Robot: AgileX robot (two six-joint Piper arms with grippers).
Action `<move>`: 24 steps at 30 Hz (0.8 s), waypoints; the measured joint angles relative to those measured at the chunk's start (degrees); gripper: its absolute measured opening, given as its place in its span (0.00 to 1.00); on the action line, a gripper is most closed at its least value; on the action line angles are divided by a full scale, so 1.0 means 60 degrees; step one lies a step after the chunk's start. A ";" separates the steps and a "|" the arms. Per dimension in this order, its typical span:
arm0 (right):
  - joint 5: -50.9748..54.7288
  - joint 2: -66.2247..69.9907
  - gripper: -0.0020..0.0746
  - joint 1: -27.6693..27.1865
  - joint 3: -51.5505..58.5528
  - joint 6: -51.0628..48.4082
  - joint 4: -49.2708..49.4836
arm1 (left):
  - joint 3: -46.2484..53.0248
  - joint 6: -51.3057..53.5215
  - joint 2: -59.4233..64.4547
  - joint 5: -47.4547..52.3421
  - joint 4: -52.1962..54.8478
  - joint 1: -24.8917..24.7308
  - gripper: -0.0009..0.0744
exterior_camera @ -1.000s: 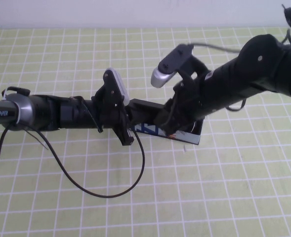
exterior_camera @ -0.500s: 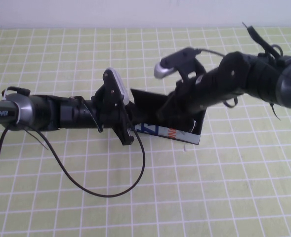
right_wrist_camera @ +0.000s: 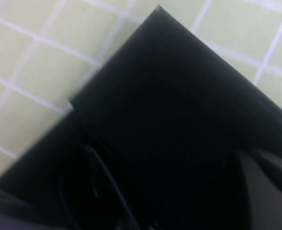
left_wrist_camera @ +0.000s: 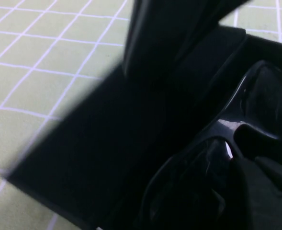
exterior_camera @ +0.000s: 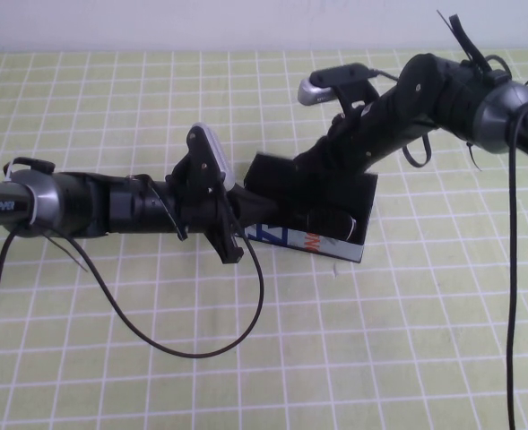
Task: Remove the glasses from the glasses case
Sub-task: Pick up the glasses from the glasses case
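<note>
With its lid raised, the glasses case [exterior_camera: 322, 235] lies long-axis across the table [exterior_camera: 407, 340], glasses [left_wrist_camera: 212, 158] inside. Left gripper [exterior_camera: 230, 235] presses at its left end, right gripper [exterior_camera: 313, 175] at the lid's inner side; neither claw's spread can be made out.

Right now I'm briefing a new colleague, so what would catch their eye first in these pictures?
Two black arms meet mid-table over the glasses case, whose lid stands open. The left tool sits at the case's left end; the right tool is at the raised lid. Inside lie the glasses, not yet lifted.
</note>
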 joint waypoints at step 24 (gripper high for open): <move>0.3895 -0.0930 0.01 0.0420 -0.1035 -0.3501 -0.0163 | 0.0000 -0.7016 -0.1020 0.0116 0.0195 0.1442 0.01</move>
